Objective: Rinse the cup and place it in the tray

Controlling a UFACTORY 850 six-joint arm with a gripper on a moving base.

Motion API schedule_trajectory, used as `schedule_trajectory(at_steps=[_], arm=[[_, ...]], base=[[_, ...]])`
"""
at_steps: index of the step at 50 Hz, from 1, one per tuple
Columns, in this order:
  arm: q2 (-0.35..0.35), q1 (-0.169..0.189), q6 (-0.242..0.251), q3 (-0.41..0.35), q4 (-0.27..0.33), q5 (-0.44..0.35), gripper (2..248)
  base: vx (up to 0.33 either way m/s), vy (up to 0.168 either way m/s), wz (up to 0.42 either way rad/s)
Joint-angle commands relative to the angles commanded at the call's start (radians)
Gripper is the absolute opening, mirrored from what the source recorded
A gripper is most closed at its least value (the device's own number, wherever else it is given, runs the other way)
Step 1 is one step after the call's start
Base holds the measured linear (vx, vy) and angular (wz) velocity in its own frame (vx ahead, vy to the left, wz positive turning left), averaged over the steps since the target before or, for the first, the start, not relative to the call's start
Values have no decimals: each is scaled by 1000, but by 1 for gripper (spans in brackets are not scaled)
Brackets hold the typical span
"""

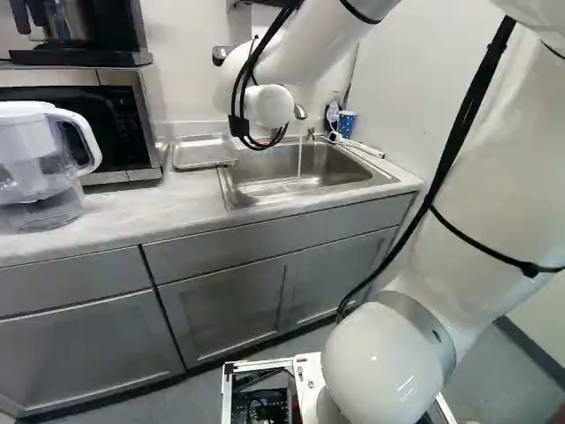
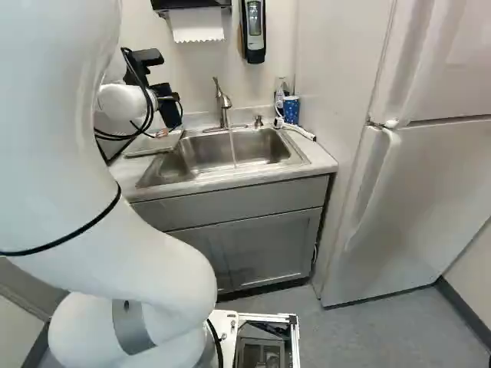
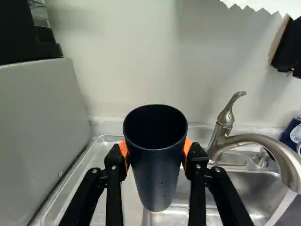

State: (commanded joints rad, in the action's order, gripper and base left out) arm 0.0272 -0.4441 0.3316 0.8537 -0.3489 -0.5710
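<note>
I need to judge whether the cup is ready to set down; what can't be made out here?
- Cup, bottom inside: wrist view, lost in darkness.
- Specks on its outside: wrist view, too small to tell drops from marks.
- Cup, left base view: hidden behind the arm.
- Tray, near end: cut off by the wrist view's edge.

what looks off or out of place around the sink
The tap runs with nothing in its stream: the water falls into the sink while the claw holds the cup away from it. A white bar lies askew by the sink's corner. No spill or damage visible.
</note>
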Motion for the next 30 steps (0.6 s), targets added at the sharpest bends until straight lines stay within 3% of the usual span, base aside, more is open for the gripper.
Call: schedule_trajectory(at_steps=[30], arm=[[-126,-50,0,128,-34,0,125]], base=[[0,0,0]])
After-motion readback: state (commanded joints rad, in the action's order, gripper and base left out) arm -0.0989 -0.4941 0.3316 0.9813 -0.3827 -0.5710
